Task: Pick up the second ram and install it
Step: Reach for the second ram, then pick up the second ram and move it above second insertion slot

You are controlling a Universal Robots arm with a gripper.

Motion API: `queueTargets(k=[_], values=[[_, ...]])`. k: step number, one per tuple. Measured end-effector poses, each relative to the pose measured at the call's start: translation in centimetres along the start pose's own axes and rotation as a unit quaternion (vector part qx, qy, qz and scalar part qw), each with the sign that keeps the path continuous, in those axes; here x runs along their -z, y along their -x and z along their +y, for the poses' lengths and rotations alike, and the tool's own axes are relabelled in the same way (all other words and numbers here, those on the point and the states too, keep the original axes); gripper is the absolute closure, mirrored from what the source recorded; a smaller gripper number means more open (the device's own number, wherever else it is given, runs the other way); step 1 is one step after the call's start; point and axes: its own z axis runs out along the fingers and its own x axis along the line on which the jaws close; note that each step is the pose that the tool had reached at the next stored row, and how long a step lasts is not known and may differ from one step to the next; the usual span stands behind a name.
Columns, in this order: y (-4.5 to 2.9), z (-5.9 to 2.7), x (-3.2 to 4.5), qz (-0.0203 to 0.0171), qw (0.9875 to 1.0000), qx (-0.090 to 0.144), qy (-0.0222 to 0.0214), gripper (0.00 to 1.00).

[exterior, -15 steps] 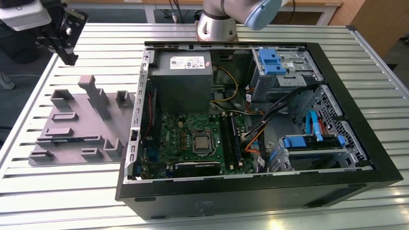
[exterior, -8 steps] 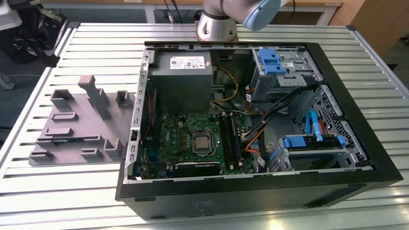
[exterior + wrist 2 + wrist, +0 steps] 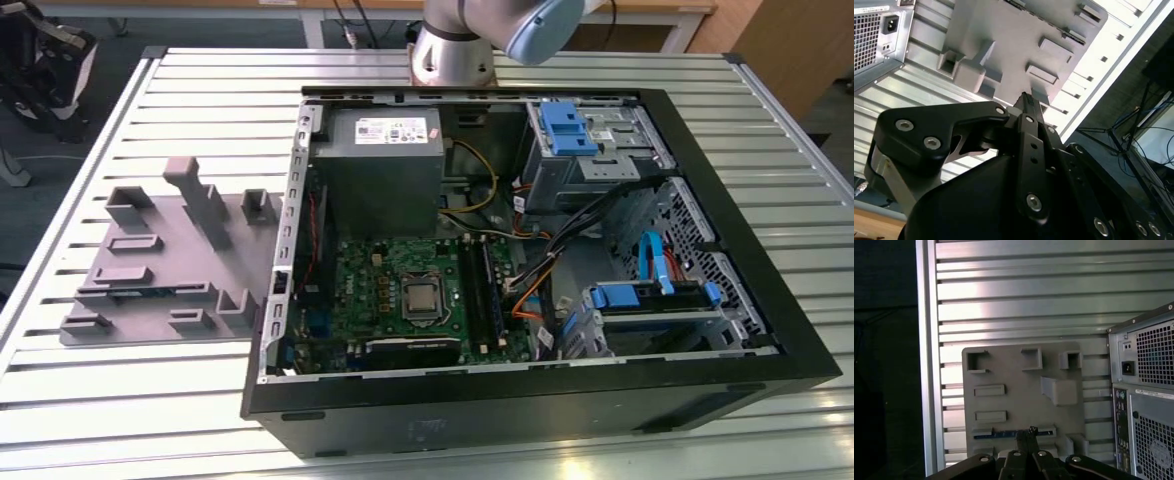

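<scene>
Grey holder tray [image 3: 1019, 370] cradles the second ram [image 3: 998, 434]; the tool [image 3: 1027, 432] is pressed together, holding nothing.

We get just a blue sliver of the second ram [image 3: 999, 434] in the grey tray [image 3: 1014, 400]; the claw [image 3: 1027, 431] covers part of it. Arm [image 3: 454, 55] cut off at the exterior view's top edge.

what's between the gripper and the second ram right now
Nothing visible. In the first wrist view the gripper hangs over the second ram, which lies in the grey holder tray.
</scene>
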Motion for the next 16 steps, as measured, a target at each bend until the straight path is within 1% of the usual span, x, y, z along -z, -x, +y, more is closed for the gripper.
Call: queueTargets(k=[2,4,16], values=[[-0.43,-0.10,0.01,0.0000,1.0000,0.000,0.0000,0.89],[-0.65,-0.14,0.01,0.0001,1.0000,0.000,0.0000,0.89],[-0.68,-0.15,0.01,0.0000,1.0000,0.000,0.0000,0.89]])
